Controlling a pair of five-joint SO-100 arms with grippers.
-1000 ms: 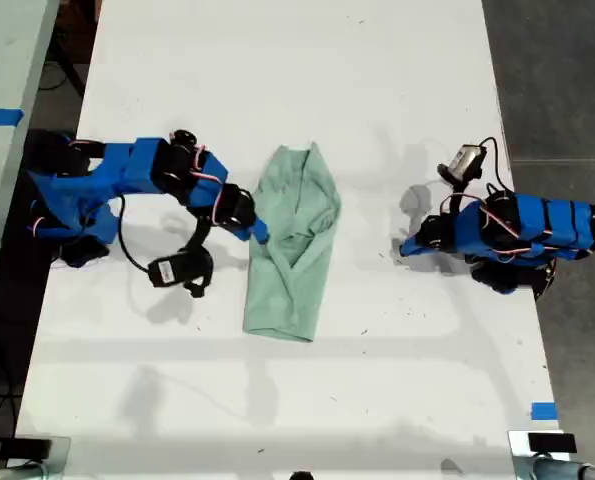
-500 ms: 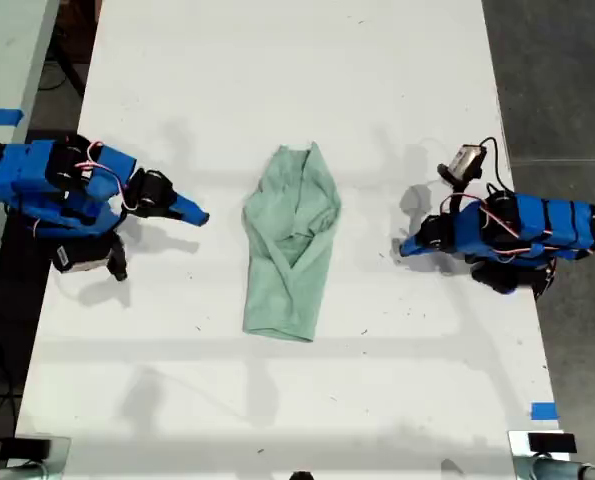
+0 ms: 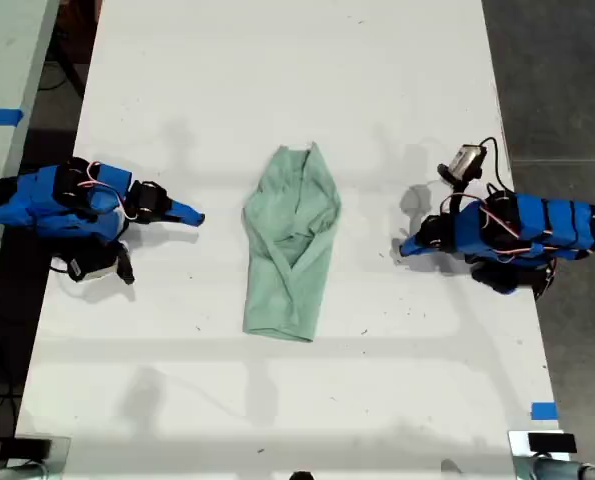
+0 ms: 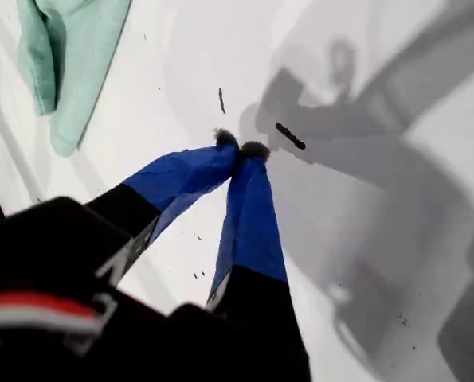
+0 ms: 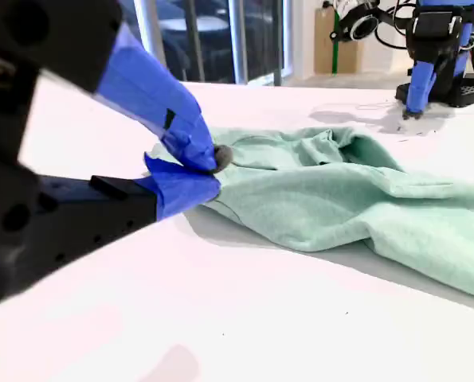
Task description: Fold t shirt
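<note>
Blue fingers [image 4: 248, 215] pinched together, empty, off t shirt [image 3: 292, 245]

White table [image 3: 277, 80] — t shirt [image 3: 292, 245] lying folded.

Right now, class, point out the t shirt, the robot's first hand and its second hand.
t shirt [image 3: 292, 250]: exterior view, middle of the wrinkled cloth.
my first hand [image 4: 238, 148]: first wrist view, where its closed fingertips meet.
my second hand [image 5: 213, 164]: second wrist view, where its closed fingertips meet.
</note>
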